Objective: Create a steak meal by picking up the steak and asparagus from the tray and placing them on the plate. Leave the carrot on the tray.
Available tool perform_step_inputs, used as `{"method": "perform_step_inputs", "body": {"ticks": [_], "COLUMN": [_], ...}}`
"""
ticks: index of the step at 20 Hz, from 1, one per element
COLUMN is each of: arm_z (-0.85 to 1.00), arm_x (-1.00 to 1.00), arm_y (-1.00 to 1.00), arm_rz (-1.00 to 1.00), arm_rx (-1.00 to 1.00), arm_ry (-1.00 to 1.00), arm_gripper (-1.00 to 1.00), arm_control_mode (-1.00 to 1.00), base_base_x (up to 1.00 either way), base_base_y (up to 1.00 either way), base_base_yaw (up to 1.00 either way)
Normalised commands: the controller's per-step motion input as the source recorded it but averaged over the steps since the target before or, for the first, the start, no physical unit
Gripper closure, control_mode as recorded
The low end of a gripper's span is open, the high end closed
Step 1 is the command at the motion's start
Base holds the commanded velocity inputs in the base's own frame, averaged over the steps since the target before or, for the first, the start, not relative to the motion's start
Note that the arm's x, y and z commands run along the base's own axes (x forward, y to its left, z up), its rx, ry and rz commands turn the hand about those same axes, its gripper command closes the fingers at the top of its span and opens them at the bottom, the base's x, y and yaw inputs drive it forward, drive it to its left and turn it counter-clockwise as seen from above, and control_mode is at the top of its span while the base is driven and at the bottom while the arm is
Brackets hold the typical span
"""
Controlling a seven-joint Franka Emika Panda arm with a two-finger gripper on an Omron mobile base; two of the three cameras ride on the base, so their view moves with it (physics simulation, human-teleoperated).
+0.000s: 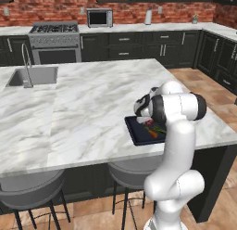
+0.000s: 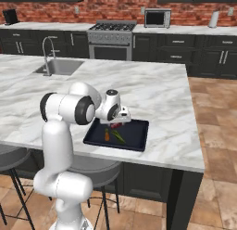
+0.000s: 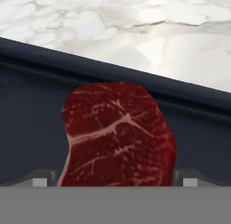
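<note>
The dark-red marbled steak (image 3: 118,135) lies on the dark navy tray (image 3: 31,110) close to its raised rim. My gripper (image 3: 115,181) hangs just over it, open, with one grey fingertip (image 3: 39,180) on each side of the meat and a small gap at both. From the base views the gripper (image 2: 116,124) sits low over the tray (image 2: 136,137) at the island's front edge. The orange carrot (image 2: 107,136) and the green asparagus (image 2: 119,137) lie side by side just in front of it. The plate is hidden.
The tray (image 1: 133,131) rests on a marble island (image 1: 92,104), near the front edge above two grey stools (image 1: 32,187). A sink with a tall faucet (image 1: 27,67) is set in the far left of the island. Stove and cabinets line the back wall.
</note>
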Motion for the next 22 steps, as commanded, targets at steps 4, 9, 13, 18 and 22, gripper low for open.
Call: {"method": "perform_step_inputs", "body": {"ticks": [4, 9, 13, 18, 22], "arm_z": [-0.42, -0.08, 0.69, 0.94, 0.57], "arm_x": [0.12, -0.03, -0.4, -0.8, -1.0], "arm_y": [0.0, 0.0, 0.0, 0.0, 0.01], "arm_rz": [0.0, 0.02, 0.06, 0.06, 0.06], "arm_rx": [0.0, 0.0, 0.0, 0.0, 0.0], "arm_ry": [0.0, -0.01, -0.03, -0.07, -0.07], "arm_gripper": [1.0, 1.0, 1.0, 1.0, 1.0], "arm_control_mode": [-1.0, -1.0, -1.0, -1.0, -1.0], "base_base_x": [0.0, 0.0, 0.0, 0.0, 0.0], "base_base_y": [0.0, 0.0, 0.0, 0.0, 0.0], "base_base_yaw": [0.0, 0.0, 0.0, 0.0, 0.0]}}
